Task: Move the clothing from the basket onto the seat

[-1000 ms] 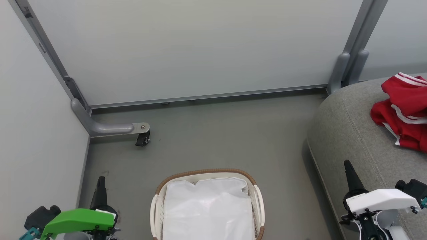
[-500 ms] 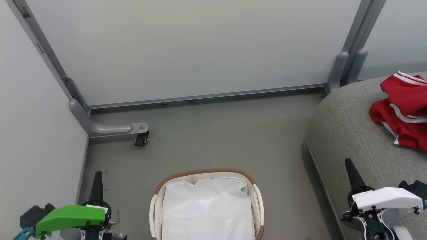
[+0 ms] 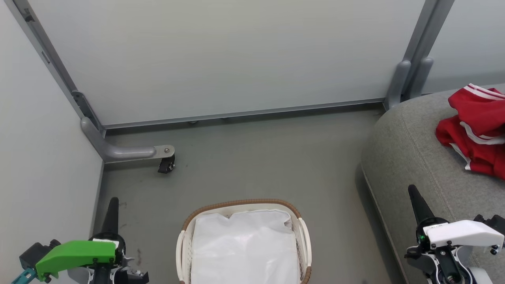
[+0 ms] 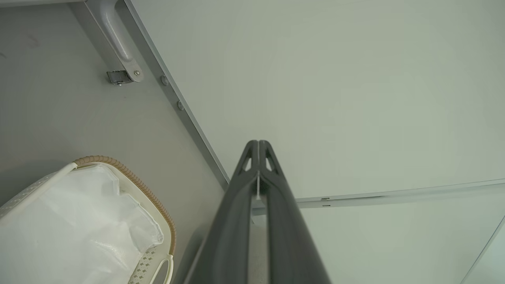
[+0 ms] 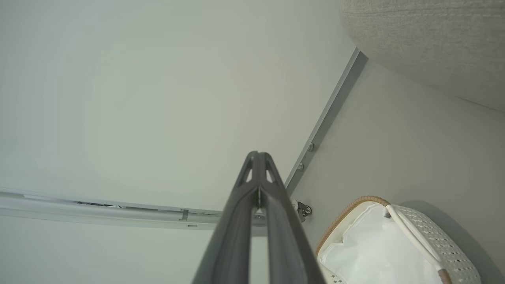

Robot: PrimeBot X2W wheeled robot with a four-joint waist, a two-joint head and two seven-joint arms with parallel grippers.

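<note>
Head view: red clothing [image 3: 475, 134] heaped on grey seat [image 3: 410, 157] at right; basket [image 3: 244, 202] on floor [image 3: 256, 165] at bottom centre, white liner [image 3: 244, 244] inside. Left gripper [image 3: 112, 202] and right gripper [image 3: 412, 191] both closed, gripping nothing, well apart from clothing.

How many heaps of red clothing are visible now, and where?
1. The red clothing lies on the grey seat, cut off by the head view's right edge; more may continue beyond. The basket shows its white liner, no red.
</note>
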